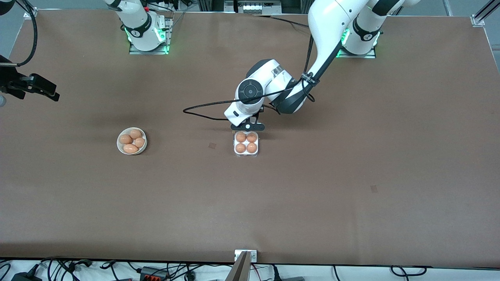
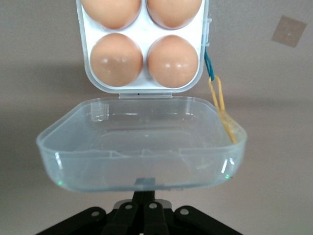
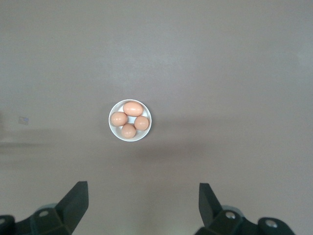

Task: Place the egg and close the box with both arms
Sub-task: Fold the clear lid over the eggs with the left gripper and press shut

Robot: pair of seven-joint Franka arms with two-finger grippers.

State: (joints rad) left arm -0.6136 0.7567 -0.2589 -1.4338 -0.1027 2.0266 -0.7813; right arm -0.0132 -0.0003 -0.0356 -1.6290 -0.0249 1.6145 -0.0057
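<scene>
The box [image 1: 246, 143] stands mid-table, its white tray [image 2: 145, 89] holding an egg [image 2: 116, 58] in every cell. Its clear lid [image 2: 142, 147] hangs open on the side toward the arms' bases. My left gripper [image 1: 247, 127] is just over that side, and in the left wrist view it [image 2: 145, 193] is shut on the small tab at the lid's free edge. My right gripper [image 1: 47, 91] waits high over the right arm's end of the table, open and empty [image 3: 144, 196]. A round white bowl [image 1: 132, 141] with several eggs lies below it [image 3: 130, 120].
A yellow and blue rubber band [image 2: 217, 98] hangs from the side of the box. A black cable [image 1: 203, 111] loops over the table by the left wrist. Small tape patches [image 1: 212, 145] [image 1: 374, 188] mark the brown table.
</scene>
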